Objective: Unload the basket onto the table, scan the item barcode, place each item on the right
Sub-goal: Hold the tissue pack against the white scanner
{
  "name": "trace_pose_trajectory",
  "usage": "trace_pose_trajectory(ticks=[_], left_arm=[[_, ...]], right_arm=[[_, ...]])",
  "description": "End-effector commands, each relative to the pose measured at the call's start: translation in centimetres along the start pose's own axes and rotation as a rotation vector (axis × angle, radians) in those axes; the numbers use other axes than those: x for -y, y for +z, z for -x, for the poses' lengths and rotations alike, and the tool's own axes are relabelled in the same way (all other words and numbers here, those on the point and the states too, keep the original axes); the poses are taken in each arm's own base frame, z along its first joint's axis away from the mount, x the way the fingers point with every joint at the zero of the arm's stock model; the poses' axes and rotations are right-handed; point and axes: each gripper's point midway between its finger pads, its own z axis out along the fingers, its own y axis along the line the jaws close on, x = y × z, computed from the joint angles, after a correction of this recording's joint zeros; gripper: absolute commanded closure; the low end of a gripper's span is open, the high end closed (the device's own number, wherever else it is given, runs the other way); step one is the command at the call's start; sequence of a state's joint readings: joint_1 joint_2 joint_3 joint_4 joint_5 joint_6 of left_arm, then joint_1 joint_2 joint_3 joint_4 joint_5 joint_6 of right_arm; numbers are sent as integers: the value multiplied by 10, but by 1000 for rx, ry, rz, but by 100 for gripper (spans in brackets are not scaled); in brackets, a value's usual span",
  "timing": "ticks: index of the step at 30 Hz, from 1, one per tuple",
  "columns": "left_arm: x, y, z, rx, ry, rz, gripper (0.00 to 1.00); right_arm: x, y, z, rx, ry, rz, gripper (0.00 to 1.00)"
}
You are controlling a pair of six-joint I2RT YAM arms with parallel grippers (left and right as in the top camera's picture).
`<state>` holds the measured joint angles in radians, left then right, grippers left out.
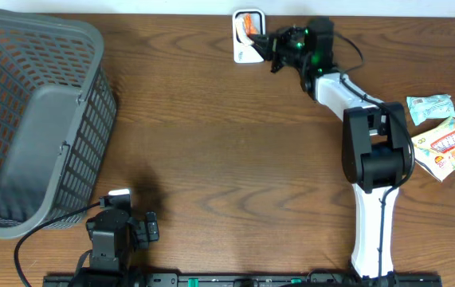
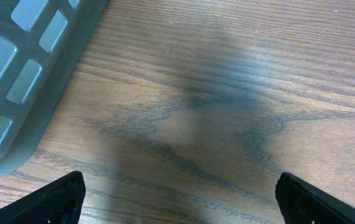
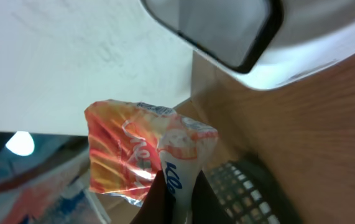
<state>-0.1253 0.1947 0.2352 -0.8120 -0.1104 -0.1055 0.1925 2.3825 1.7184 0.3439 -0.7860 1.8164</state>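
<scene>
Holding a crinkly orange-and-white film snack packet [image 3: 146, 155] pinched in its right gripper [image 1: 271, 48], the robot presents it to the white plastic barcode scanner [image 1: 243, 56] at the table's far edge. The creased, shiny film likely needs its barcode held steady and square to the scanner's dark glossy window. The left gripper [image 2: 177, 199] rests spread wide at near left, beside the grey lattice plastic basket [image 1: 44, 119].

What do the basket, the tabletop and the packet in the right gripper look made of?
Basket: grey moulded plastic, matte, gridded walls. Tabletop: wood or wood-look laminate, visible grain. Packet: thin glossy printed film, crinkled, likely plastic.
</scene>
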Motion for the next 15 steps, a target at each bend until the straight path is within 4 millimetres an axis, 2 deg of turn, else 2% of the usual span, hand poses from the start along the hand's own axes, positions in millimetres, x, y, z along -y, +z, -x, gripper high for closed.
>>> trace_pose_trajectory(ticks=[1,5,11,15], left_arm=[[-2,1,-6,-21,-2,10,2],[-2,1,-6,-21,-2,10,2],[-2,1,-6,-21,-2,10,2],[-2,1,-6,-21,-2,10,2]], right_arm=[[-12,9,-3,-4,19,13,99],[-5,11,2,32,46,-9,99],[23,9,13,94,138,-104,99],[22,10,19,135,127,-96,99]])
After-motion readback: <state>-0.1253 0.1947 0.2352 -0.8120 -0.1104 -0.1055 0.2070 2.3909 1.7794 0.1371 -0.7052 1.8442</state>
